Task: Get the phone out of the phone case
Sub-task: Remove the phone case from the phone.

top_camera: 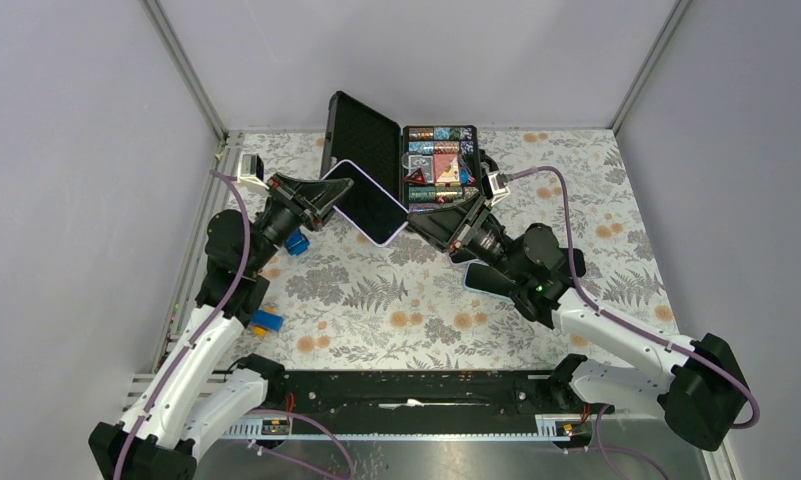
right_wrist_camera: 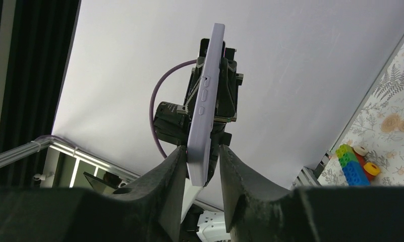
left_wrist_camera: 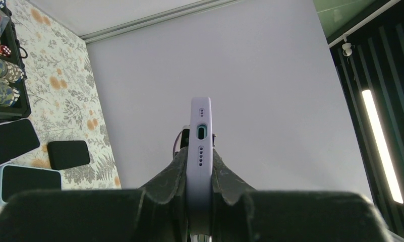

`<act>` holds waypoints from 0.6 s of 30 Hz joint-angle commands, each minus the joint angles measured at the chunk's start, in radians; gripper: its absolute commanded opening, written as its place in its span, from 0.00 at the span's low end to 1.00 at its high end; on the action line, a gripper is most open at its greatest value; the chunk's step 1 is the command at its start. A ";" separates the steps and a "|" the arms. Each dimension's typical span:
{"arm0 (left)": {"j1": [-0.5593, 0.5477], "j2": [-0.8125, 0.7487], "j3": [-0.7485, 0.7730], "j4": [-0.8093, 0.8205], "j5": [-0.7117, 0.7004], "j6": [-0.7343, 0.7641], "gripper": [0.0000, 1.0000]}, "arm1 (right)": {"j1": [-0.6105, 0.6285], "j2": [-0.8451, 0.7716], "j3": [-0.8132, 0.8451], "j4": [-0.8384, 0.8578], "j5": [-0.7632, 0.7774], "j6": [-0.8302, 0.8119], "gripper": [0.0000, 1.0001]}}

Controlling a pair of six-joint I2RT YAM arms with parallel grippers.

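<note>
Near side: I am looking past the arm bases at the floral table (top_camera: 396,300); toy blocks (top_camera: 296,243) are lying by the left arm, below the work.

Left gripper (top_camera: 334,192): its fingers are clamping the cased phone at its charging-port end, pads pressing front and back.

Right gripper (right_wrist_camera: 199,154): its fingers are sitting either side of a corner at the opposite end; I cannot tell whether they are pressing yet.

Phone (top_camera: 368,203): it is hanging in the air between the two grippers, above the table, screen up and tilted, inside its lilac phone case (right_wrist_camera: 207,101).

Handling: I am judging the phone stiff, light and breakable glass, with the case a soft, grippy skin that should peel at a corner.

Where to hold: I am favouring one gripper on the case lip at a corner, the other holding the body flat, away from the side buttons.

Open room: air is lying free above and toward me; spare phones (left_wrist_camera: 68,154) are lying on the table under the right arm.

Far side: the open chip box (top_camera: 438,165) is standing just behind the phone, its raised lid close, with the back wall beyond, so I am keeping any pull toward me.
</note>
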State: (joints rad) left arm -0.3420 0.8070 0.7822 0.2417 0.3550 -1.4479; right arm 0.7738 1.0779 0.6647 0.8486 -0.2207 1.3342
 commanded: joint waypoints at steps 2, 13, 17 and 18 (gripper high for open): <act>-0.006 -0.021 0.015 0.121 -0.022 -0.058 0.00 | -0.006 -0.013 0.036 0.043 0.020 -0.018 0.35; -0.015 -0.042 -0.019 0.165 -0.025 -0.094 0.00 | -0.006 0.007 0.019 0.081 0.035 0.038 0.26; -0.018 -0.037 -0.025 0.206 -0.020 -0.138 0.00 | -0.006 0.005 0.000 0.095 0.046 0.063 0.19; -0.021 -0.036 -0.030 0.229 -0.019 -0.161 0.00 | -0.006 0.006 0.000 0.097 0.045 0.068 0.14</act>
State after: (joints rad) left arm -0.3561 0.7910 0.7437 0.2775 0.3534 -1.4895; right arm 0.7738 1.0836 0.6651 0.8818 -0.2070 1.3754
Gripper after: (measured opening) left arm 0.135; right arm 0.214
